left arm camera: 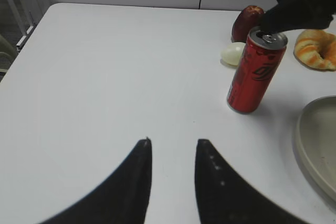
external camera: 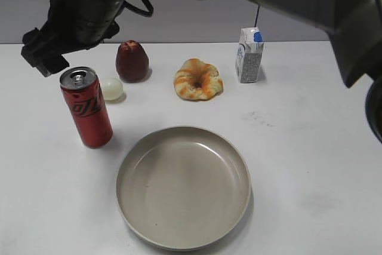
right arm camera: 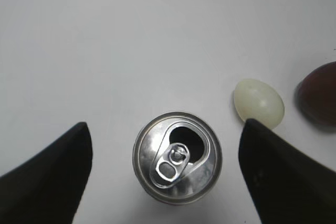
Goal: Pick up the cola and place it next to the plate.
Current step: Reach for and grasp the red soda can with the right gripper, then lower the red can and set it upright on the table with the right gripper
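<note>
black lettering on cola [external camera: 86, 108], unreadable

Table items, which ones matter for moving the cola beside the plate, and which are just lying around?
Matter: cola, plate, right gripper open above the can.
Lying around: dark red fruit, pale egg, pastry, milk carton.

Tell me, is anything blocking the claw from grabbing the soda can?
No. The right gripper is open directly above the cola, with only air between. The pale egg sits close beside the can, near one finger.
</note>
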Robot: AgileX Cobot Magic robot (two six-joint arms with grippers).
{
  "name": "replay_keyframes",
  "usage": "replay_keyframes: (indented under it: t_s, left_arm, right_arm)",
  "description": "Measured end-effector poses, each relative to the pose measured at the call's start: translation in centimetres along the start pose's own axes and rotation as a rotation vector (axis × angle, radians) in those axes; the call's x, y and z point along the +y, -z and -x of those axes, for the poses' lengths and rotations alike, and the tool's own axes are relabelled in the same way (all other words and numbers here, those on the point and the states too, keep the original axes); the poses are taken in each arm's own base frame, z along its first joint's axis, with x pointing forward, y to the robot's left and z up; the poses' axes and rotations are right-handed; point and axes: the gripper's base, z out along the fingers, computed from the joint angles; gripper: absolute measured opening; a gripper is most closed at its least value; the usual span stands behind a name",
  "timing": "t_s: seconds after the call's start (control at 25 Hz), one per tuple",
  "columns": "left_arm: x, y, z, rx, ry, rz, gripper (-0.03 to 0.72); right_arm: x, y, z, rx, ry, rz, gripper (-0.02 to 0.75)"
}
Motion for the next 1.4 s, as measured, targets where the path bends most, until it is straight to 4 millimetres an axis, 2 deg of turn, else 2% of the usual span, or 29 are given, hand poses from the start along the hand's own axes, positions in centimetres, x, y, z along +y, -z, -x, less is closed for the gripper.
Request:
replay_keyframes:
  t_s: [0.2,0.4,0.52,0.68,0.96,1.04,1.12,1.24,1.4]
  left_arm:
    - [0.0,0.0,0.0,0.000,0.000,0.000,0.227]
    - [0.0,0.0,0.0,0.000,0.000,0.000,0.227]
    - [0.0,0.0,0.0,0.000,0.000,0.000,0.227]
    - [0.0,0.0,0.0,0.000,0.000,0.000,0.227]
    - [0.0,0.0,0.0,0.000,0.000,0.000,0.227]
    - [0.0,0.0,0.0,0.000,0.000,0.000,0.227]
    - [0.0,0.0,0.0,0.000,0.000,0.000,0.227]
    - [0.0,0.0,0.0,0.000,0.000,0.000,0.227]
    - [0.0,0.0,0.0,0.000,0.000,0.000,0.227]
  right_arm:
    - [-0.2,-2.3,-1.2,0.045,-0.003,0.001,0.661]
    - [-0.4,-3.7,-2.1,0.074,-0.002,-0.002,0.657]
    - [-0.5,-4.8,-2.8,0.096,-0.005,-0.001,0.620]
    - [-0.6,-5.1,-3.0,0.103,-0.006,-0.001,0.503]
    - [-0.5,-4.6,-2.7,0.098,-0.005,-0.001,0.503]
    - [-0.5,-3.6,-2.2,0.088,0.001,-0.004,0.503]
    - [-0.6,-1.5,-1.2,0.072,0.005,-0.010,0.503]
    - [-1.1,3.1,0.5,0.038,0.005,-0.024,0.503]
    - [-3.4,10.8,1.6,-0.036,-0.027,-0.081,0.503]
